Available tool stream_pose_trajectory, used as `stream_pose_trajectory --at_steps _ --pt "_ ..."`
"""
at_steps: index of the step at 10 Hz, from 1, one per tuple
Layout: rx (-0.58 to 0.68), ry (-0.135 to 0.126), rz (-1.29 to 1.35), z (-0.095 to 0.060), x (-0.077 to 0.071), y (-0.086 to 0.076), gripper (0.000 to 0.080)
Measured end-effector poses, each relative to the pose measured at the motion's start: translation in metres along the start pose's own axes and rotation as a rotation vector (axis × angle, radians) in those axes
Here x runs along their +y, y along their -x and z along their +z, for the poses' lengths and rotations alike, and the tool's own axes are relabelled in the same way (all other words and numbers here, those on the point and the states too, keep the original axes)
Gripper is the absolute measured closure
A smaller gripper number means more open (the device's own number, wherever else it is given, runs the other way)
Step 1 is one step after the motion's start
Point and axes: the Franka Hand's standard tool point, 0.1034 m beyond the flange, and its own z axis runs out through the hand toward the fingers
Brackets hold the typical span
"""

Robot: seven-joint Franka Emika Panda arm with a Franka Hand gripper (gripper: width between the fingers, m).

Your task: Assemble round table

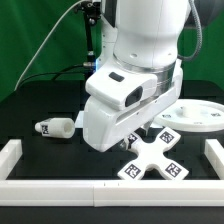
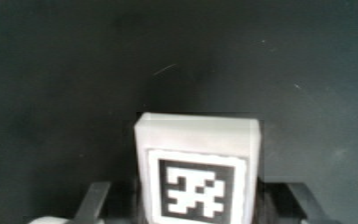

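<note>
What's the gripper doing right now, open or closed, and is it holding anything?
Gripper: closed on one arm of the cross base.

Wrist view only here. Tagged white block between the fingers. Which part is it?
Observer: One arm of the X-shaped cross base, lying flat under the wrist.
Operator: Leg location?
Observer: The leg lies on its side at the exterior view's left, apart from the base.
Operator: Disc?
Observer: The round disc lies flat at the exterior view's right, behind the base.
</note>
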Motion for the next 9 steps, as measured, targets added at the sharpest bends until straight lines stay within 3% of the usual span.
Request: stream_pose_trajectory --at_steps 2,3,6,9 --pt "0.000 0.001 -0.020 0.000 0.002 0.002 0.0520" --pt "-0.007 -0.001 -0.059 -0.001 0.008 0.017 0.0520" --pt "-0.037 -0.005 -0.081 -0.008 0.042 0.066 0.0518" --pt "-0.047 0.009 -0.131 0.001 0.081 0.102 0.0518"
